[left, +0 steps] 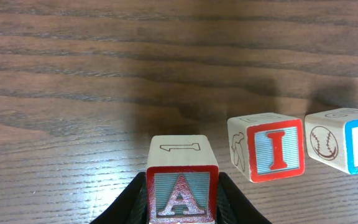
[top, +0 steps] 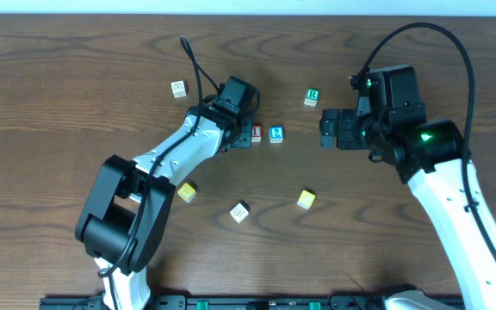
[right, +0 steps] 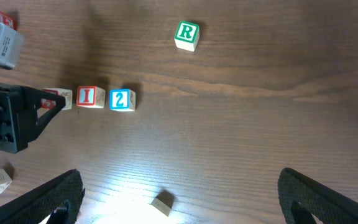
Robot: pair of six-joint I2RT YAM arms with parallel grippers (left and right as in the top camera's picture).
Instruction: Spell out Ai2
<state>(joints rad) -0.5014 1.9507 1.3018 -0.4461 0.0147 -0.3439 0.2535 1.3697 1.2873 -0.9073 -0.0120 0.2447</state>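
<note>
Now the left pincer (left: 182, 200) is gripping the A cube (left: 182, 186), with a finger pressing on each side. The red A is showing inside a red frame on pale wood. The cube is sitting at the left end of a row on the tabletop (top: 58, 86), just left of the I cube (left: 272, 152), with the blue 2 cube (left: 353, 146) just right of that. The right pincer (right: 182, 196) is hanging wide open right of the row, holding nothing.

The left arm (top: 175, 153) is stretched from the lower left toward the frame's centre, its pincer (left: 182, 190) clamped on the A cube (left: 179, 158). The right arm (top: 450, 194) is bent in from the lower right, its pincer (right: 179, 202) spread wide and apparently hovering.
</note>
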